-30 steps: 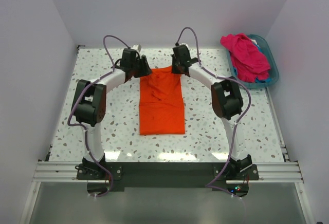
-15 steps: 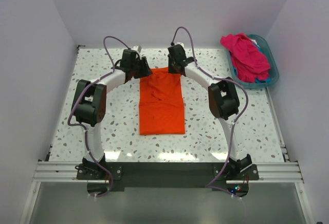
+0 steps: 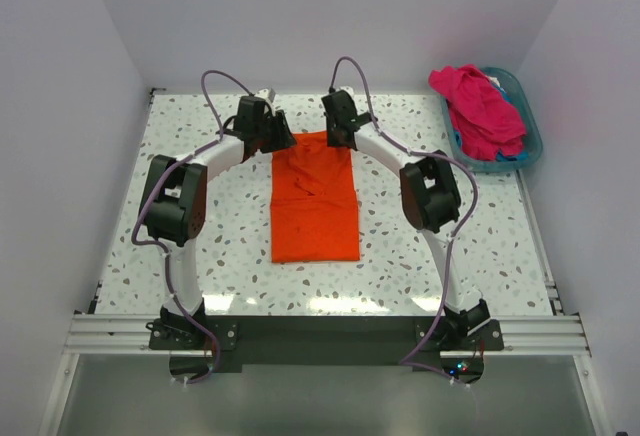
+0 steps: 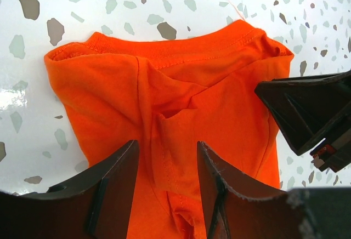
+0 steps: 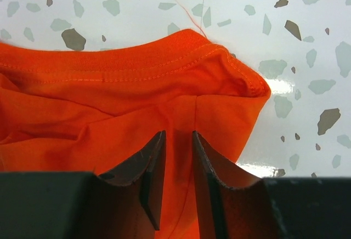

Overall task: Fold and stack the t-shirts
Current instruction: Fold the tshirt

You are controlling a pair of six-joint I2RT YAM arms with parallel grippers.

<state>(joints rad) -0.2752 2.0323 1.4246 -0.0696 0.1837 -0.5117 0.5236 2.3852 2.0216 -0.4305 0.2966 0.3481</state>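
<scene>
Orange t-shirt point(image 3: 315, 206), twelve o'clock edge
Left gripper point(image 4: 167, 144) spread over cloth; right gripper point(image 5: 178, 135) nearly closed, hold unclear.

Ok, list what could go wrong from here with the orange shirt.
The left gripper straddles a bunched ridge in the orange shirt; closing there may press in the wrinkle. The right gripper sits near the stitched edge's corner and might catch only one layer. Both are close together and could bump.
</scene>
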